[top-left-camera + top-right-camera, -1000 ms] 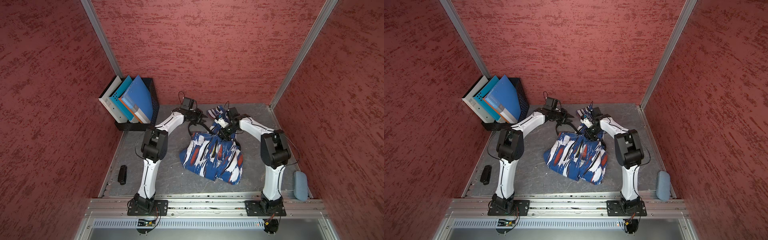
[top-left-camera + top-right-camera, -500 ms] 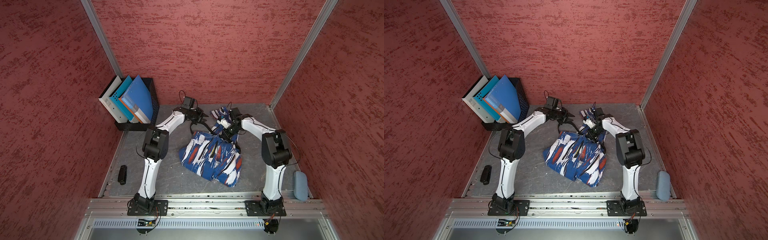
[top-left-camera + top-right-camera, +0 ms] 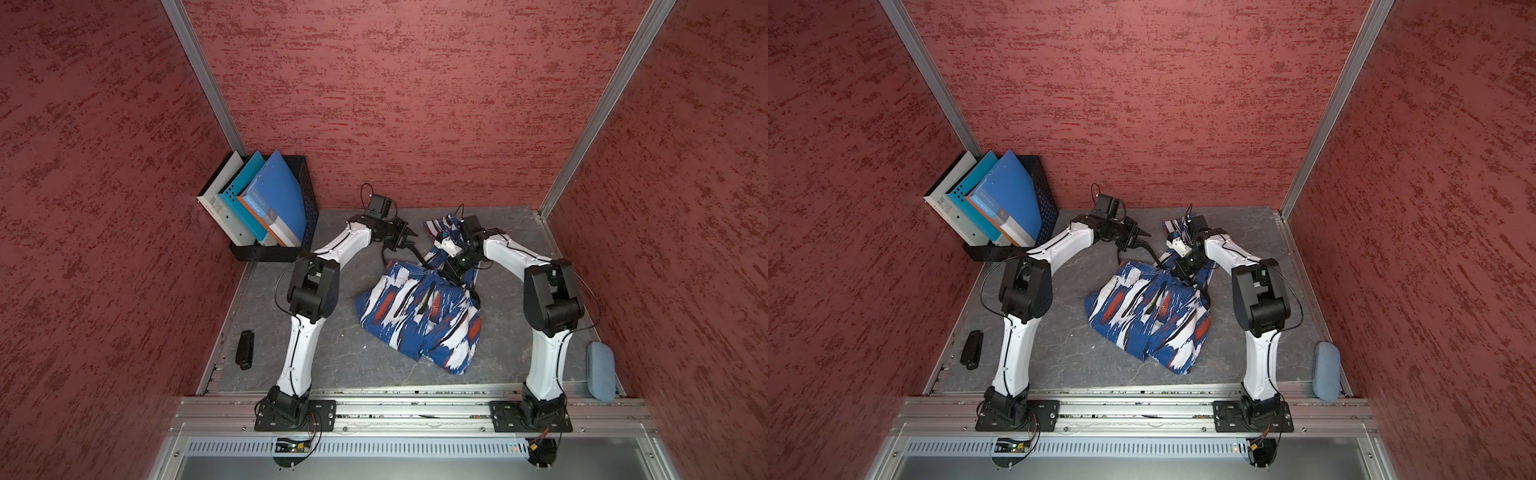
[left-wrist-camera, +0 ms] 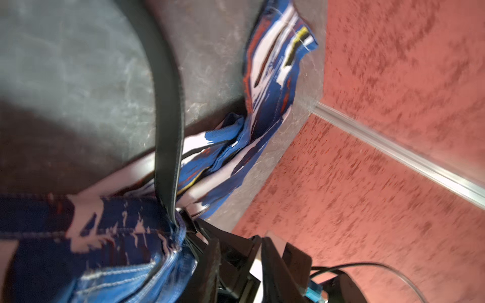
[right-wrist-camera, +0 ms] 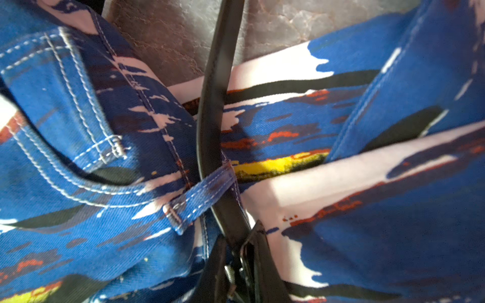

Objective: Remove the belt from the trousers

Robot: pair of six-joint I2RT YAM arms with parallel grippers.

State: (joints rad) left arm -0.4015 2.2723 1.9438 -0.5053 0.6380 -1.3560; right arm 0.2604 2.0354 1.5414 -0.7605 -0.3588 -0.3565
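Item: belt (image 5: 210, 118), black, threaded through one belt loop (image 5: 202, 194) on the trousers (image 3: 415, 316), which lay crumpled mid-table. Right gripper (image 5: 240, 259) was clamped on the strap just beside that loop. Left gripper (image 3: 411, 242) was part open and empty, above the table.

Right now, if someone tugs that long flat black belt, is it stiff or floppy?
Probably floppy: the long flat black belt bends in a smooth arc. It may snag, since it threads a blue cloth loop on the patterned blue trousers.
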